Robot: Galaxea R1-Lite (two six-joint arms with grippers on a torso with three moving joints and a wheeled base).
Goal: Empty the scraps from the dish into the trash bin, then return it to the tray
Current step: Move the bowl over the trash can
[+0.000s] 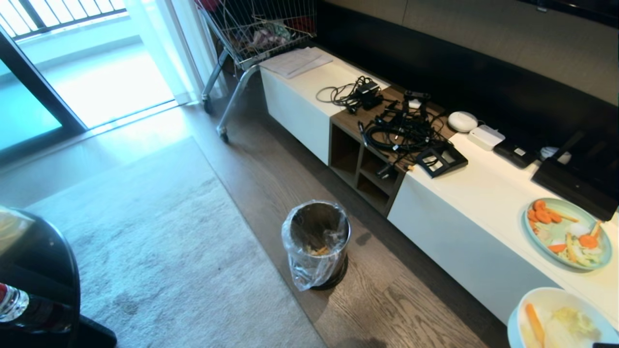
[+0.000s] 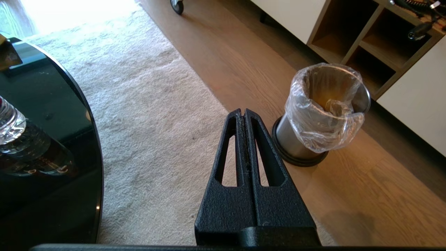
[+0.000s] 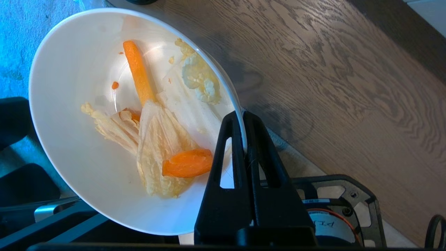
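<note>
A white dish (image 1: 561, 319) enters the head view only at the lower right corner, its near edge cut off by the frame, with no arm visible there. The right wrist view fills the gap: the right end effector (image 3: 243, 116) has its two fingers pressed together on the rim of the dish (image 3: 87, 104), which hangs tilted above the wooden floor (image 3: 348, 87). Inside lie the scraps (image 3: 156, 146): pale cabbage leaves, a crumbly yellow-white lump and orange carrot pieces.

The trash bin (image 1: 316, 244) stands on the floor between the rug (image 1: 159, 241) and the long white counter (image 1: 464, 227), well apart from the dish. Its clear bag is folded over the rim, and a few yellowish bits show at the bottom. The left wrist view sees the trash bin (image 2: 324, 115) from the side, and yellowish-orange scraps are visible within.

That same view shows the left end effector (image 2: 244, 113) with its fingers shut on nothing, hovering above the rug's edge, beside a glossy black table (image 2: 45, 139).

A light blue plate (image 1: 568, 234) of vegetables sits on the counter. The tray is out of sight in all views.
</note>
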